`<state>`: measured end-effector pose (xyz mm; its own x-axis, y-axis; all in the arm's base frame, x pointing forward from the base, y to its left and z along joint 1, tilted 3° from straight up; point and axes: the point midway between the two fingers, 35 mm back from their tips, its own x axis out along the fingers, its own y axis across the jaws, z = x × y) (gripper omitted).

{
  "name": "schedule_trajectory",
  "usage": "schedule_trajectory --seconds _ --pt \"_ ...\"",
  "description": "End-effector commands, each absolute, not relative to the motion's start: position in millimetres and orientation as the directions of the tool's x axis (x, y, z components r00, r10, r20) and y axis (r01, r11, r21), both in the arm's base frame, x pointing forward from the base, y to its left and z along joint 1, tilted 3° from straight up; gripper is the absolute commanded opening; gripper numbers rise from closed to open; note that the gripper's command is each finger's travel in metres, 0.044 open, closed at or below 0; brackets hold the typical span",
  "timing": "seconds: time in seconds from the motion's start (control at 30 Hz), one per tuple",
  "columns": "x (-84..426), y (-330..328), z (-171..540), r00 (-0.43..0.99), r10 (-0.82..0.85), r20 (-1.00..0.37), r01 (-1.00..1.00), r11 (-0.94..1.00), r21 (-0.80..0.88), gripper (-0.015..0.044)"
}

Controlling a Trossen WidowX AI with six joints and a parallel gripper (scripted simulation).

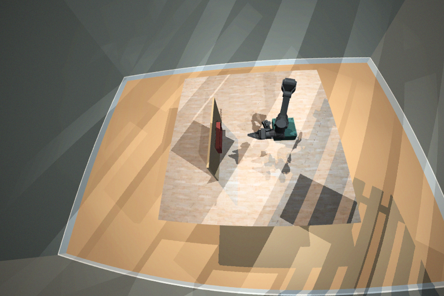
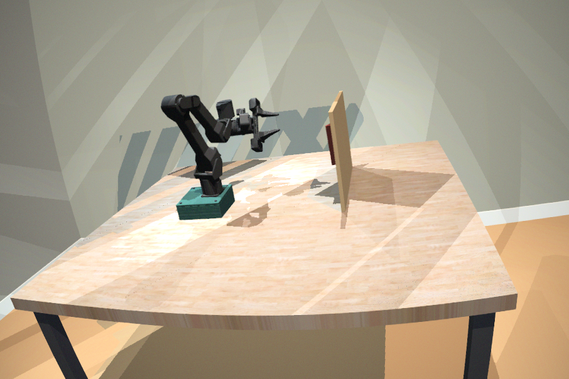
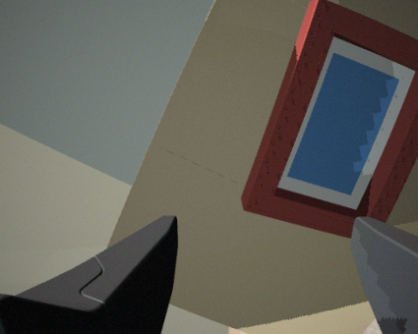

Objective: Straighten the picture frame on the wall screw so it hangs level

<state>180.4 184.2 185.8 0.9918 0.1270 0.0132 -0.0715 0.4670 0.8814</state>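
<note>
The picture frame is red with a blue picture and a white border, and hangs on the face of the upright tan board. The wrist view is rolled: the board's upper edge runs along the left. Against the board's edges the frame looks a few degrees crooked, its right end, as I face it, slightly higher. Its outer edge at the right of the wrist view is partly cut off. Screw and notched strip are hidden. My gripper is open and empty, one finger above the other, well back from the frame.
The board stands on the wooden table, facing the arm's green base. A gap separates the fingertips from the board. Hard-edged shadows cross the table, board and frame.
</note>
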Motion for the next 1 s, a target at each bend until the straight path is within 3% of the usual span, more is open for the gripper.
schedule_trajectory --seconds 0.0,0.67,0.97 --pt "180 183 185 0.992 0.122 0.012 -0.069 0.473 0.878 0.0260" --pt "180 183 185 0.992 0.122 0.012 -0.069 0.473 0.878 0.0260" --pt "244 173 157 0.992 0.122 0.018 -0.044 0.217 0.975 0.0260"
